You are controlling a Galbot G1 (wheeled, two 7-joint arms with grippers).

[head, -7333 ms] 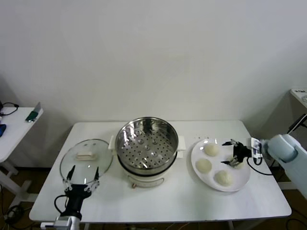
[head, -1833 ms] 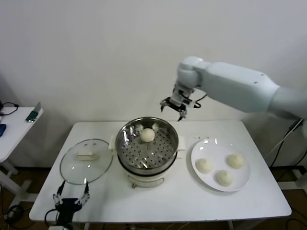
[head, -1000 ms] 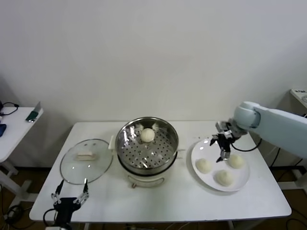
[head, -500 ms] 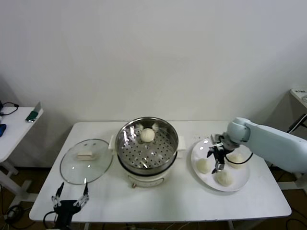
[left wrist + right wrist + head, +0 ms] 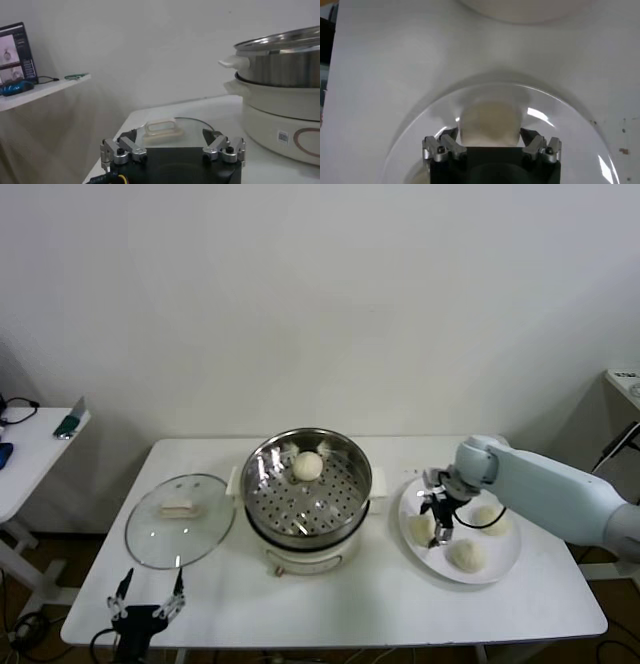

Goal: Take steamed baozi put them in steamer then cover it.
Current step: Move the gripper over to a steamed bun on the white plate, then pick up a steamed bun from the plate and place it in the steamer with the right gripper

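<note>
One baozi [image 5: 307, 466] lies in the steamer [image 5: 262, 494], a shiny perforated basket on a white pot base. Three more sit on a white plate [image 5: 505, 556]. My right gripper [image 5: 437, 522] reaches down over the plate's left baozi [image 5: 421, 530]. In the right wrist view that baozi [image 5: 490, 122] fills the gap of the right gripper [image 5: 491, 142], both fingers open at its sides; it still rests on the plate. The cover [image 5: 150, 534], clear glass with a cream handle [image 5: 179, 508], lies flat left of the steamer. My left gripper [image 5: 146, 596] waits open at the table's front left edge, in front of the cover's handle [image 5: 164, 129].
Two other baozi [image 5: 466, 555] [image 5: 490, 519] lie close to the right gripper on the plate. The steamer's wall [image 5: 280, 65] rises beside the left gripper. A side table [image 5: 40, 444] with small items stands off the left end.
My right gripper has moved left across the plate and lowered over the left baozi, and its fingers are still open. The left arm has moved down and sideways.
</note>
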